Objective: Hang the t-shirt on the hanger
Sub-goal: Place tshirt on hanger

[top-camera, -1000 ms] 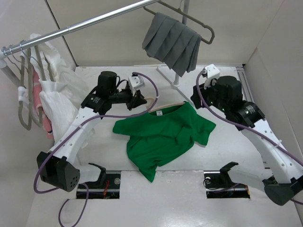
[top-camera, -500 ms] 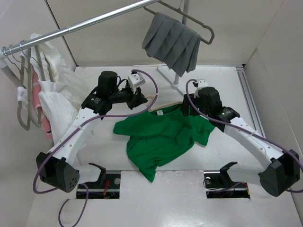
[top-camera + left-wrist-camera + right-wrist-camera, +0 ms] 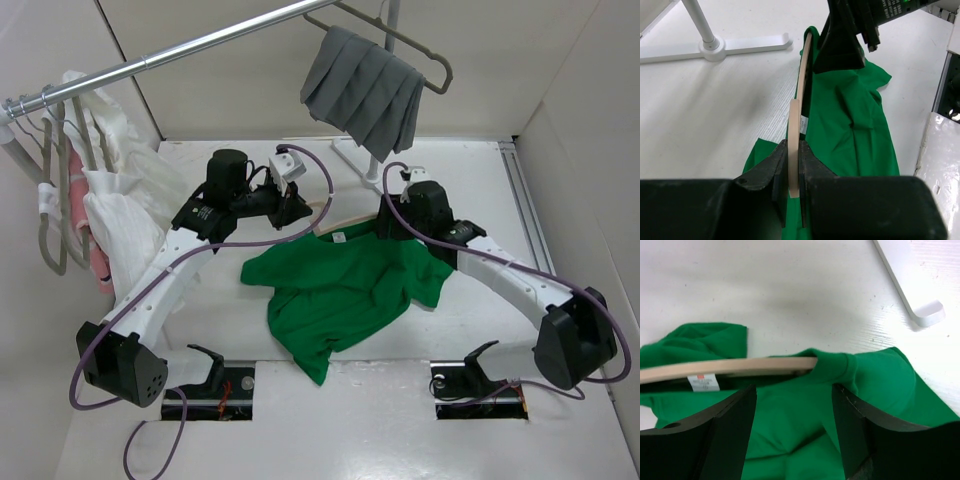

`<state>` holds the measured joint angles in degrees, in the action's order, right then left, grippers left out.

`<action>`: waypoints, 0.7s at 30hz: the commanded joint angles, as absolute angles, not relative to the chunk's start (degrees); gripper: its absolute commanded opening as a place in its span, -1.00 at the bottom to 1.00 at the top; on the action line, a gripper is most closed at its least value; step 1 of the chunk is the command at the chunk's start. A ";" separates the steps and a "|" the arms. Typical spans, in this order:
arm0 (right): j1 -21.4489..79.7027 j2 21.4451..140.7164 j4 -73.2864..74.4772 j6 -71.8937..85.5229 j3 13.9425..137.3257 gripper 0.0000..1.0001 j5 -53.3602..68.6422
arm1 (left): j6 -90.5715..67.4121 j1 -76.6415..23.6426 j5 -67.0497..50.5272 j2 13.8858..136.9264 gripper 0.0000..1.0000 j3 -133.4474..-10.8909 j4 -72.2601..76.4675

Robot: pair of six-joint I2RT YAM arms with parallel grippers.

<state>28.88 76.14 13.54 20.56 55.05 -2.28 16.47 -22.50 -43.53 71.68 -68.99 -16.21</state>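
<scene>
Mei: Right gripper (image 3: 386, 224) has swung left over the last second and is now at the t-shirt (image 3: 340, 285) collar. Left arm and shirt haven't moved.
Tom: Top view now?
Mei: T-shirt lies crumpled mid-table (image 3: 500, 330). Hanger (image 3: 345, 217) sits along its collar edge, with the left gripper (image 3: 297, 212) on its left end. Can't read the right gripper's opening from here.
Tom: Left wrist?
Mei: Left gripper (image 3: 794, 186) is pinched on the hanger (image 3: 801, 100), seen edge-on. Its far arm runs into the t-shirt (image 3: 850, 125). Right gripper (image 3: 842, 45) is close by that end.
Tom: Right wrist?
Mei: Right gripper (image 3: 794, 395) fingers are spread wide, holding nothing. Hanger (image 3: 730, 366) tip is tucked inside the t-shirt (image 3: 875, 385) collar. White label (image 3: 703, 382) is just under the hanger.
</scene>
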 commanded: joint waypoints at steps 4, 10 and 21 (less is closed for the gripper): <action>28.56 79.01 7.91 24.26 57.04 0.21 -6.33 | 13.71 -22.76 -47.63 69.35 -1.00 -70.05 -12.74; 29.35 81.12 6.77 23.56 57.57 -1.00 -8.96 | 12.04 -22.76 -48.16 68.82 -1.00 -69.52 -12.74; 43.04 80.51 11.16 0.99 68.37 -1.00 -14.93 | 15.64 -23.29 -43.51 71.19 -1.00 -71.10 -15.02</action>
